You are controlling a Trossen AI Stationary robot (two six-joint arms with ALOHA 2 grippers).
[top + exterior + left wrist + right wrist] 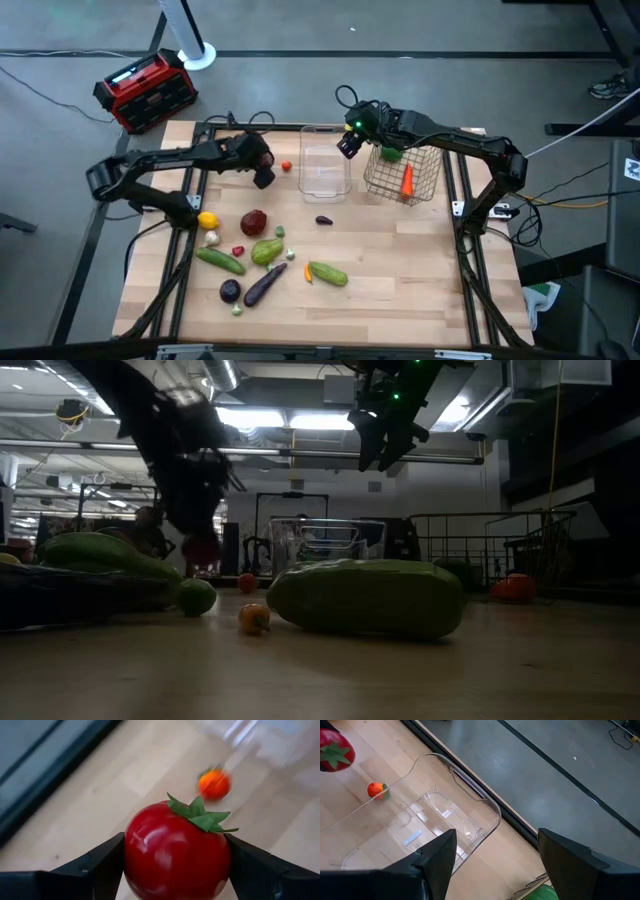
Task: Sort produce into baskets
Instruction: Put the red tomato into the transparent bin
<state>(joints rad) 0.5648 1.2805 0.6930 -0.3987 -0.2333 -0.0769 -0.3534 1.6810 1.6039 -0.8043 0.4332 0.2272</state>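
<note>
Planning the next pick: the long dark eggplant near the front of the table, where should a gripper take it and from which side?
Probably mid-body, from straight above. The eggplant lies flat and diagonal on the table, so set the fingers across its narrow width. Its upper end sits close to a green pepper and a small orange piece lies beside it; the middle looks clearest.

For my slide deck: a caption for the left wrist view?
Left gripper clamps a red tomato; small orange fruit lies beyond.

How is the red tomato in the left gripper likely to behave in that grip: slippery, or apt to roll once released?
The red tomato, held between the left gripper's fingers, looks glossy and round, so it may slip under a light squeeze. Released on the wooden table, it would probably roll. Its leafy green top might check that slightly.
</note>
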